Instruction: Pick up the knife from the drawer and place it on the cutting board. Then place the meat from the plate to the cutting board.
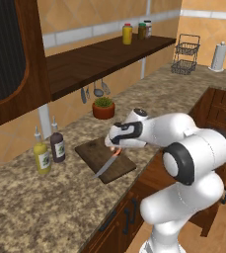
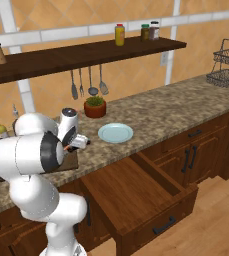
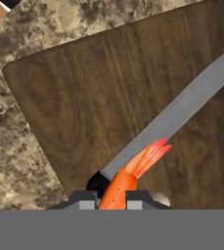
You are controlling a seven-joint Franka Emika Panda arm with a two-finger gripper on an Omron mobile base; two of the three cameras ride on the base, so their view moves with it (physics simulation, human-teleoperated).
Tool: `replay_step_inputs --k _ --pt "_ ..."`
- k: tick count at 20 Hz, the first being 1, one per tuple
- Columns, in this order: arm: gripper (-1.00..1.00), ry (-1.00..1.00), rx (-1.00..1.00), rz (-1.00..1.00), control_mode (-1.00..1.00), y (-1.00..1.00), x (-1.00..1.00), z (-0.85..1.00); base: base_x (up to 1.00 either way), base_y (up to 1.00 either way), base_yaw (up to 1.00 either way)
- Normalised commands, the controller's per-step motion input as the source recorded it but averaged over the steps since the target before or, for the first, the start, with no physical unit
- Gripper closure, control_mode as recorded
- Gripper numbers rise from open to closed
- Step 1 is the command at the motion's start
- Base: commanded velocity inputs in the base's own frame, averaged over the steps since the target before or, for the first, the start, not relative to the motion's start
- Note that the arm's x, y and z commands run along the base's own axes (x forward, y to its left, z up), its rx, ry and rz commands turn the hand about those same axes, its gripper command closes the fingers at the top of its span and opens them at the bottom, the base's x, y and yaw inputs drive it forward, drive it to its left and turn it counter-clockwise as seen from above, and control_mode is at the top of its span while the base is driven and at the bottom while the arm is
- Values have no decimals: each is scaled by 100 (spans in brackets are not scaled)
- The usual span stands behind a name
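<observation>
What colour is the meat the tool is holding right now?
Orange, with pinkish-red tail tips; the meat shows best in the hand view, over the cutting board.

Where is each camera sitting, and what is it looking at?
Left base view: behind the arm's left, facing the counter; white arm at lower right, tool over the cutting board.
Right base view: behind its right; arm lower left, plate, open drawer.
Hand view: looks down on the board; fingertips pinch the meat above the knife.
All share the board.

Even, warm rendered light; soft shadows; no glare; hand view slightly blurred.
</observation>
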Motion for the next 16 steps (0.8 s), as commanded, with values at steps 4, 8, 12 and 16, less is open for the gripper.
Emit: replay_step_inputs --k 4,8,12,16 --pt "100 0 -6 1 -100 59 -34 -31 0 0 0" --pt "100 1 -5 1 -100 35 -7 -31 0 0 0" --pt "-100 2 -1 2 -100 7 -2 -1 0 0 0" --pt "-100 0 0 3 -100 0 -23 44 0 0 0"
